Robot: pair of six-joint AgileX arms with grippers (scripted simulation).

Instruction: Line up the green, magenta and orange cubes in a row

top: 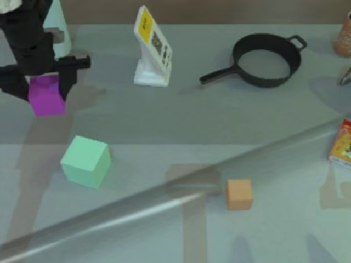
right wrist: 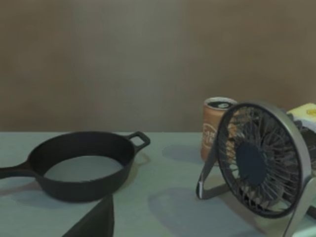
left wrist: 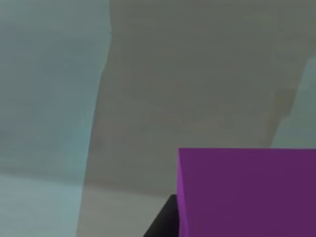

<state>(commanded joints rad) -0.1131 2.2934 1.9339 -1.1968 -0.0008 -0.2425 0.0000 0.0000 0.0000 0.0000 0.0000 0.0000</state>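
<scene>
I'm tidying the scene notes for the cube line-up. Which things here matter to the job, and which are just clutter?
For the job:
magenta cube, between the left gripper fingers
green cube
orange cube

Just lying about:
black skillet
white and yellow handheld device on a stand
small desk fan
drink can
orange carton

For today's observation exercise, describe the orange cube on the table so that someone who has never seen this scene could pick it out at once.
Start at the black frying pan at the far side of the table, then come straight toward the near edge. There, right of centre, sits the orange cube, alone on the bare surface. It is the smallest of the three cubes, well to the right of the mint-green cube and far from the magenta cube.
</scene>
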